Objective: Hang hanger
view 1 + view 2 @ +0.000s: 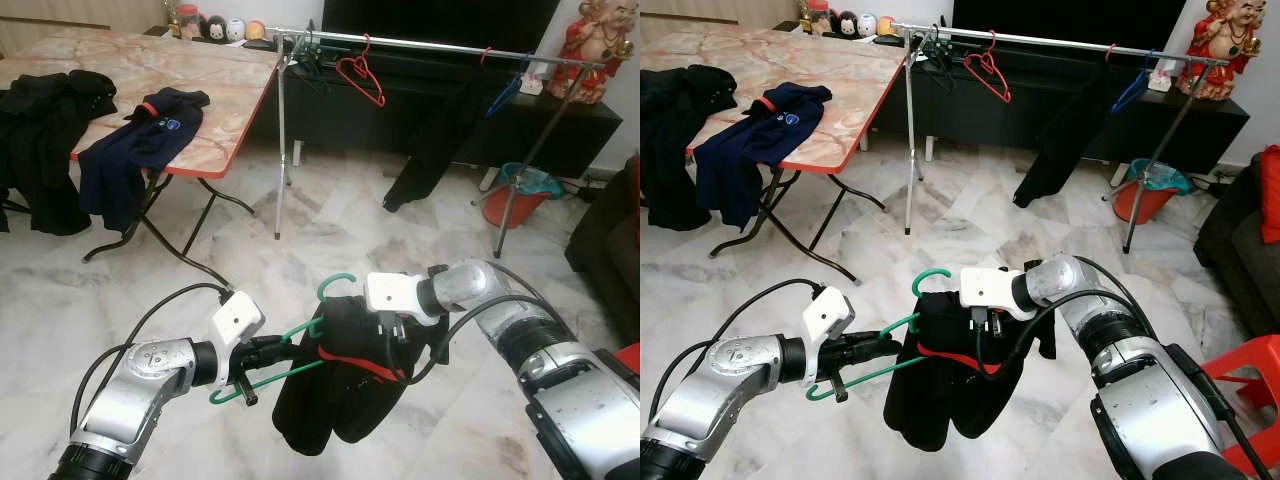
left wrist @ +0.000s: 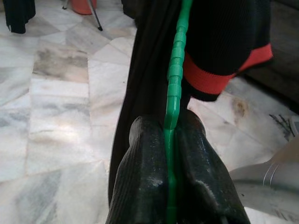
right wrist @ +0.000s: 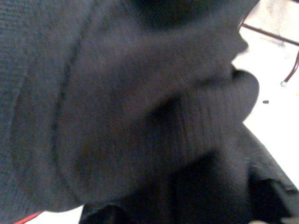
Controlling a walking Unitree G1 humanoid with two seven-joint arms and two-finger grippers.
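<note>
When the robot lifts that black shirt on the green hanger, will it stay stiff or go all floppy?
Probably floppy: the black shirt droops in loose folds below the green hanger. It looks light, since the thin hanger isn't visibly bending. It might slide, as it hangs bunched toward one side.

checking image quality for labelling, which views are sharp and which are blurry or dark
Left and right eye views: sharp and evenly lit, glare on the marble floor. Left wrist view: green hanger fairly crisp, left claw soft. Right wrist view: dark, blurred black garment close up.
</note>
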